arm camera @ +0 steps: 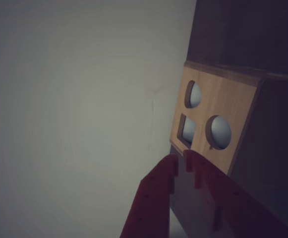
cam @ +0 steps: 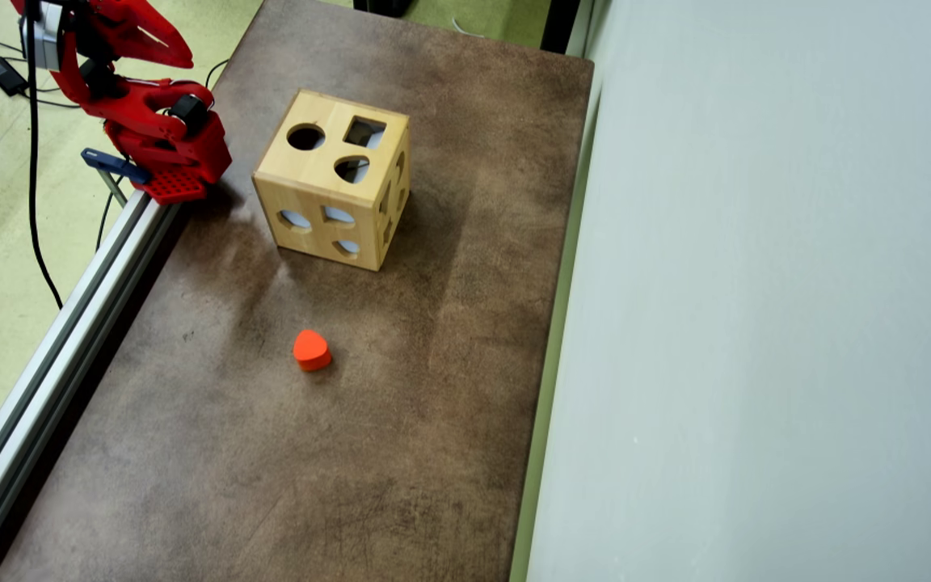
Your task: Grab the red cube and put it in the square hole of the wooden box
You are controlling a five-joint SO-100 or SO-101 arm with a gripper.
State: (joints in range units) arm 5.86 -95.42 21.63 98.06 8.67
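The wooden box (cam: 328, 182) stands on the brown table, its top face showing a round hole, a teardrop hole and the square hole (cam: 364, 131). In the wrist view one face of the wooden box (arm camera: 240, 106) shows at the right, with a squarish opening (arm camera: 188, 130) among three cut-outs. The red cube is not visible in either view. My gripper (arm camera: 181, 156) is shut, its red fingertips nearly touching with nothing between them. In the overhead view the gripper (cam: 179, 56) sits folded back at the top left, well left of the box.
An orange rounded heart-like block (cam: 311, 350) lies on the table in front of the box. An aluminium rail (cam: 61, 323) runs along the table's left edge, and a pale wall panel (cam: 756, 323) bounds its right side. Cables trail on the floor at the left.
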